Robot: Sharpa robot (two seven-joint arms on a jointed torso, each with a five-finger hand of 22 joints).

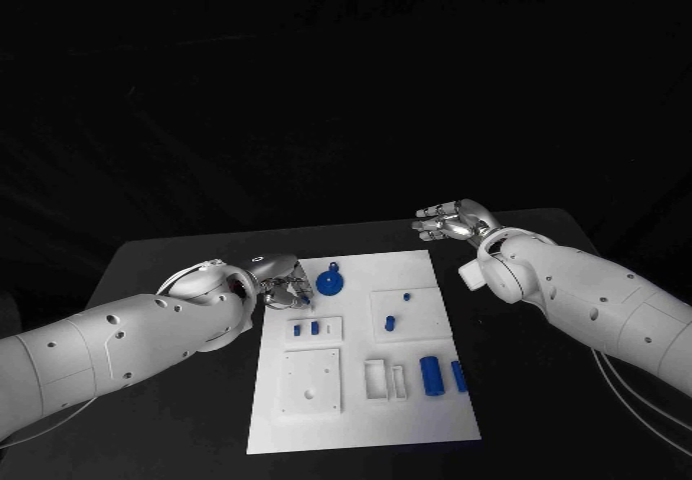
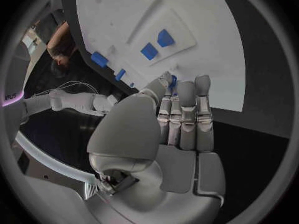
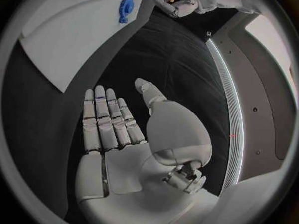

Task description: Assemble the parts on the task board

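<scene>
The white task board [image 1: 361, 400] lies in the middle of the black table. My left hand [image 1: 284, 285] hovers over its far left corner, beside a blue gear [image 1: 330, 283]. In the left wrist view its fingers [image 2: 187, 109] lie together, and the thumb and a finger pinch a small blue part [image 2: 172, 80]. Two short blue pegs [image 1: 306, 328] stand in a plate just past the fingertips and also appear from the left wrist [image 2: 157, 45]. My right hand [image 1: 454, 222] hangs off the board's far right corner, with fingers [image 3: 102, 119] apart and the palm bare. The gear [image 3: 126, 7] is also visible from the right wrist.
A small blue piece [image 1: 408, 296] and a blue peg [image 1: 389, 322] sit on the right-hand plate. Two blue cylinders [image 1: 431, 374] [image 1: 459, 375] lie near the board's right edge, beside white slotted blocks [image 1: 384, 380]. Bare black table [image 1: 548, 400] surrounds the board.
</scene>
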